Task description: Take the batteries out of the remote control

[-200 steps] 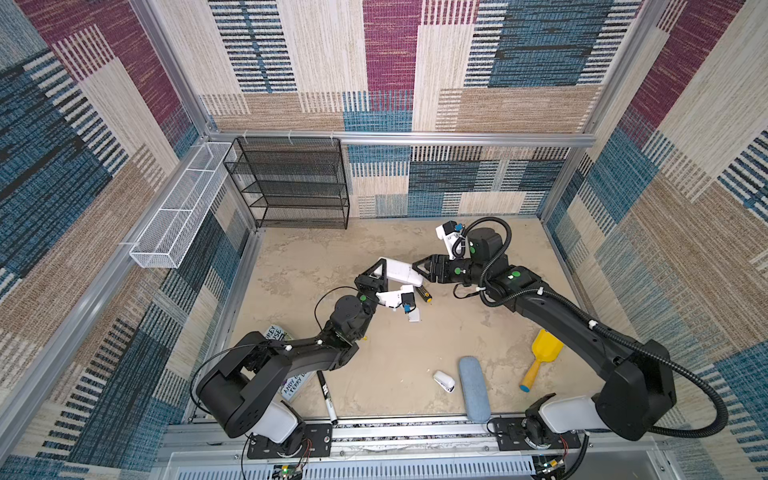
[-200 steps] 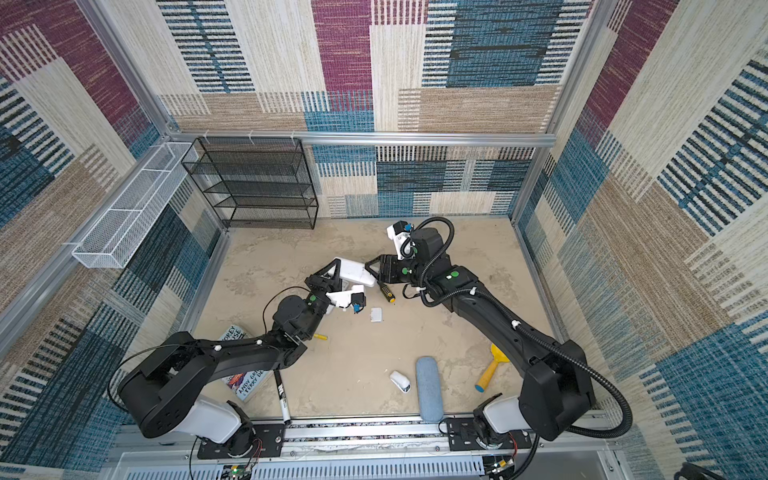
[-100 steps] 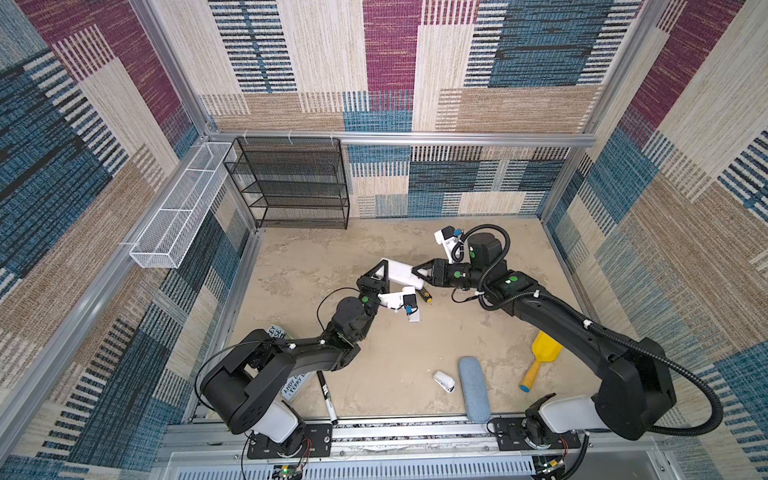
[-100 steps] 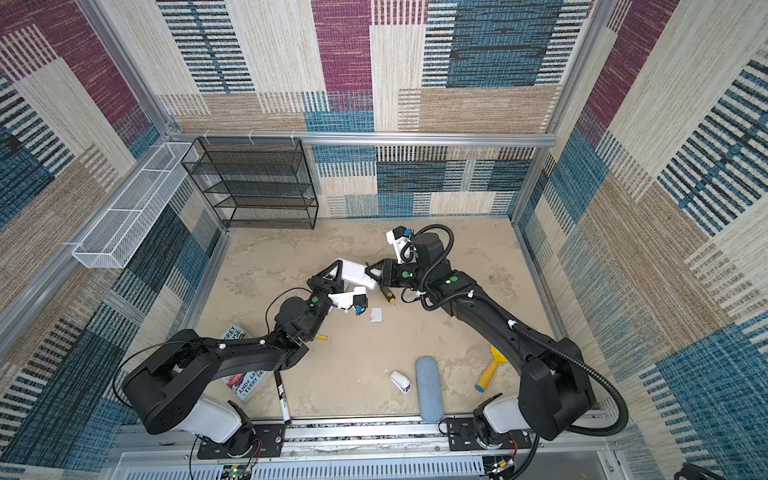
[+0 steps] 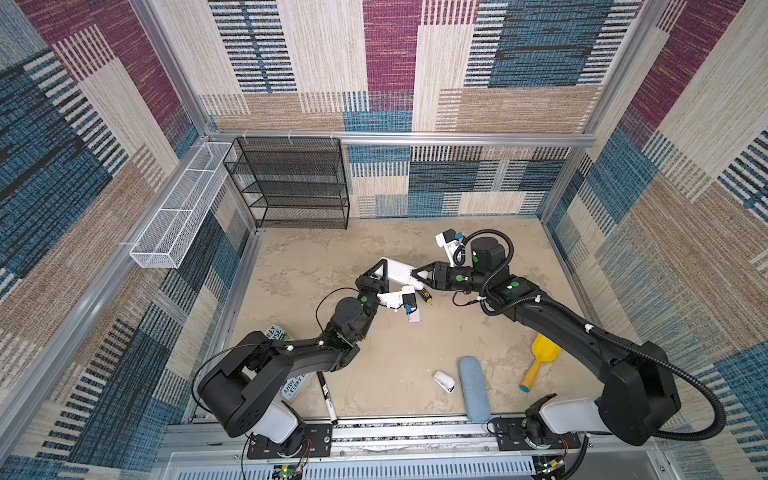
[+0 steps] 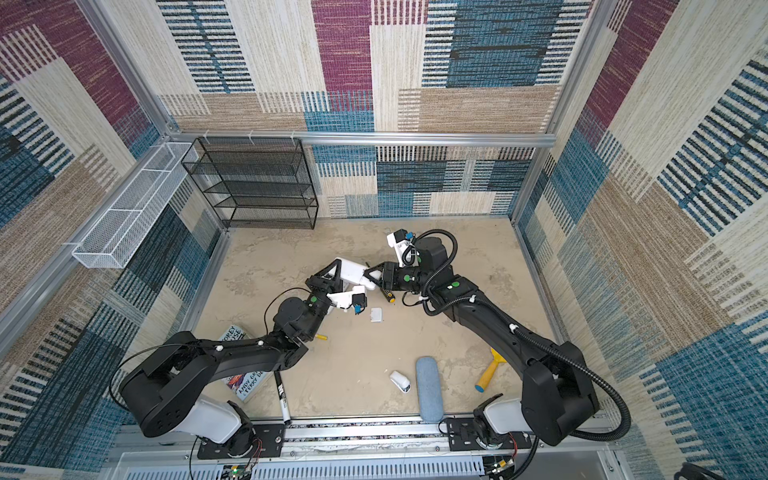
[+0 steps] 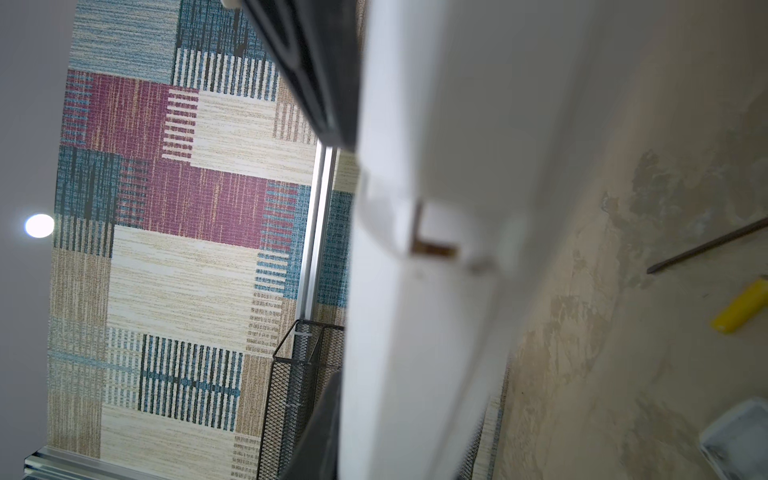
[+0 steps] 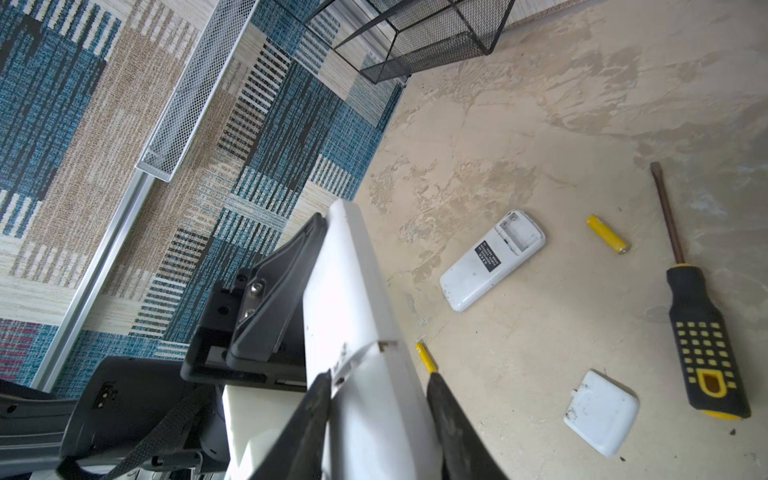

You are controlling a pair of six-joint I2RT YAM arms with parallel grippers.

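Two yellow batteries [image 8: 607,240] loose on floor [image 8: 540,124], well apart; light, smooth, likely to roll, so pinch mid-barrel. Remote control [image 8: 349,282] raised, clamped in left gripper [image 5: 384,266]; right gripper [image 8: 378,382] straddling its end, squeeze unclear; any cells inside hidden.

Black mesh shelf [image 5: 291,183] at the back wall, white wire basket [image 5: 178,208] beside it; yellow scraper [image 5: 540,359], marker [image 5: 327,395], book [image 6: 245,382] nearer front.

There are two white remotes [image 8: 345,291] [image 8: 492,259], two yellow batteries [image 8: 606,240] [image 8: 426,356], and one each of battery cover [image 8: 600,411], screwdriver [image 8: 702,332], scraper [image 5: 540,359], marker [image 5: 326,395], book [image 6: 245,382], stapler [image 5: 444,381], blue case [image 5: 473,388], black shelf [image 5: 291,183] and white wire basket [image 5: 174,216].
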